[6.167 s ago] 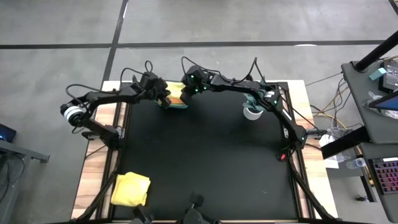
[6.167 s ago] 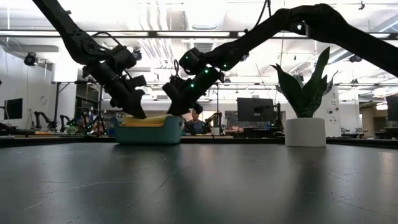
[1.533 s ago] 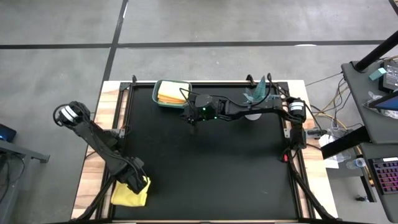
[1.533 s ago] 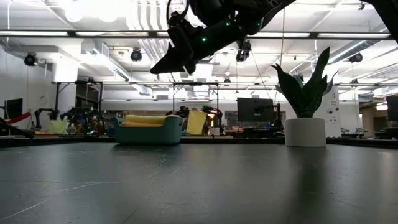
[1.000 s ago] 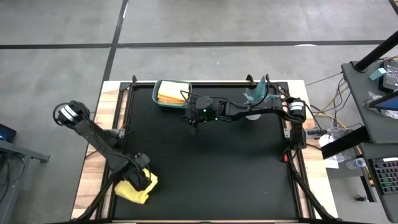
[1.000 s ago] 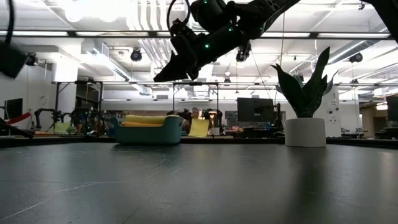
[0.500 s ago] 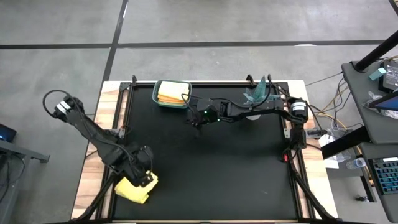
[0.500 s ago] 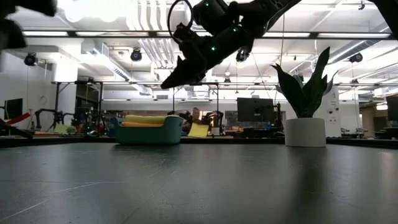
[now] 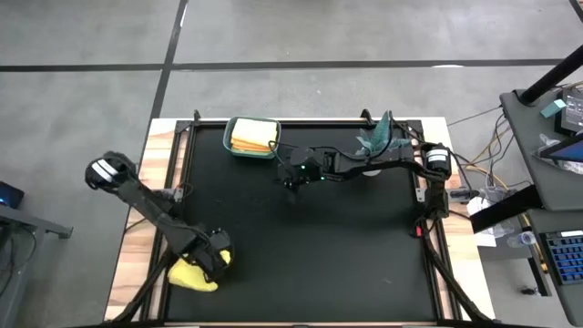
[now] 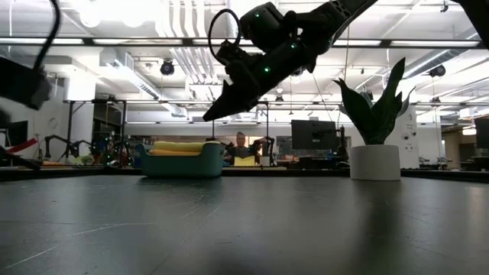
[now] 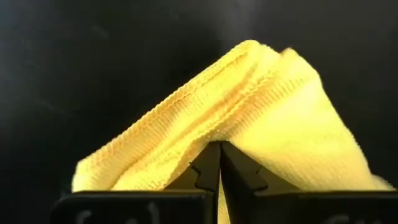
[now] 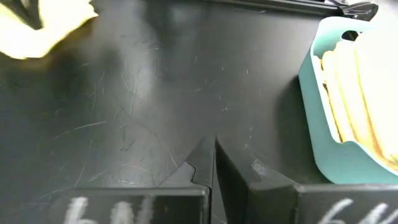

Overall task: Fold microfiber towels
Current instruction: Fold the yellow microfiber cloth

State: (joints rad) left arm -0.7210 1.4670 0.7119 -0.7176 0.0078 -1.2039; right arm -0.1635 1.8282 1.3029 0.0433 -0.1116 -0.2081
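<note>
- Since the earlier frames, the yellow towel (image 9: 195, 274) at the near left corner has been bunched into a smaller heap and the left gripper (image 9: 217, 258) has come down onto it, while the right gripper (image 9: 290, 181) has drifted a little rightward from the bin.
- The yellow towel lies at the near left edge of the desk (image 9: 310, 246), partly over the border of the black mat. In the left wrist view it rises as a soft ridge of stacked hems (image 11: 249, 93) directly ahead of the jaws.
- The left jaws are closed together, and the cloth appears pinched at their tip, so this looks like a hold on a fold of the towel.
- The cloth should handle as light, limp and not slippery; it will drape and sag from any single pinch, so a hemmed edge or corner seems the better place to take it than the bulk.
- Folded towels (image 9: 252, 137), yellow and orange, sit in the teal bin (image 9: 231, 148) at the far edge, left of centre.
- The right gripper hovers above the desk just beside the bin, jaws shut and holding nothing.
- A potted plant (image 9: 375, 138) stands at the far right.
</note>
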